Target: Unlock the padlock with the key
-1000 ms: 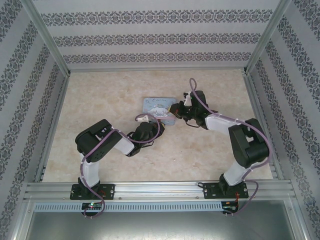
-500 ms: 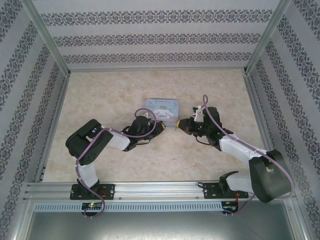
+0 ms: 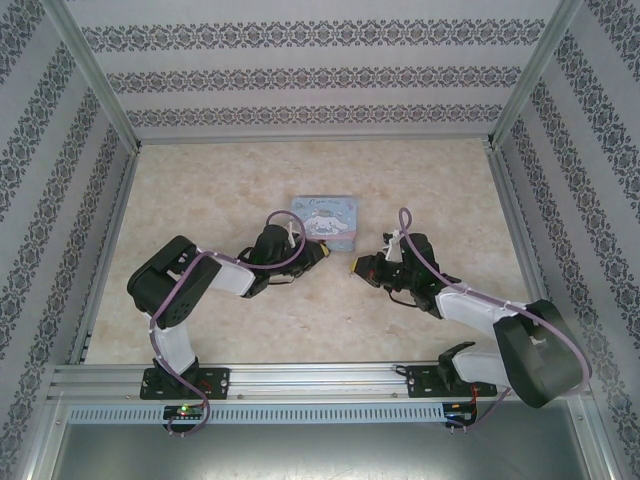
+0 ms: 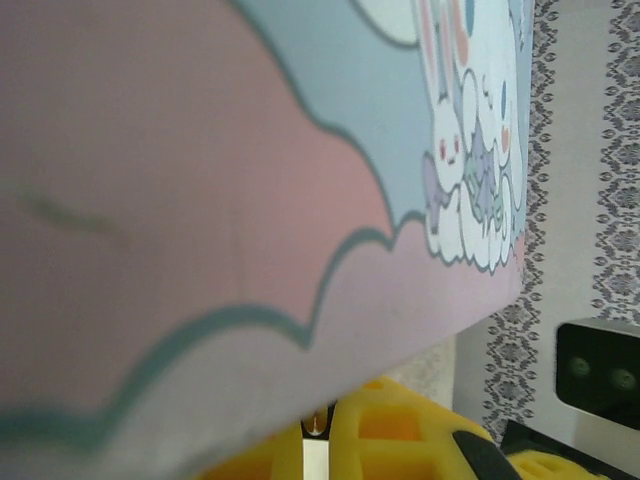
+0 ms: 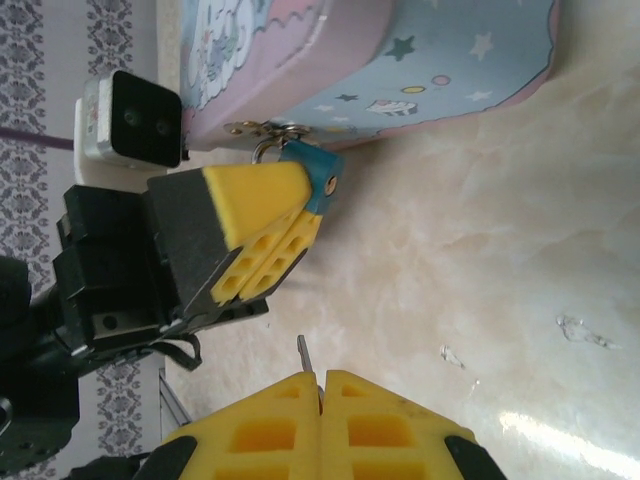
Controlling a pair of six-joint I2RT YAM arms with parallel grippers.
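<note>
Your left pincer (image 5: 312, 208) is clenched at its tips on the padlock (image 5: 318, 175), pinning the little blue body just below the near edge of the tin (image 5: 400, 60). The thin shackle is hooked through the tin's hasp (image 5: 268, 130), so the padlock hangs at the tin's rim, just above the desk (image 5: 480, 280). A small round mark shows on the padlock's end face. It may be the keyhole, but at this size I can't be sure.

Further right, your right pincer (image 5: 320, 385) is clenched on the key (image 5: 303, 352), with only a short sliver of blade poking out between the pads. The key's tip points roughly toward the padlock but sits near it, not touching.

I'd judge this as the approach before insertion: lock steadied, key gripped, nothing entered yet. The next move calls for fine alignment. Bring the blade in line with the keyhole, square it to the end face, and push in gently before any turn. With so little blade exposed and the lock held only at the tips, a skewed push could knock the padlock out of your left grip.

As for writing, the tin carries a cartoon white figure, clouds and stars. A line of script on its lid in the overhead view is too small to read, and no brand shows elsewhere.
</note>
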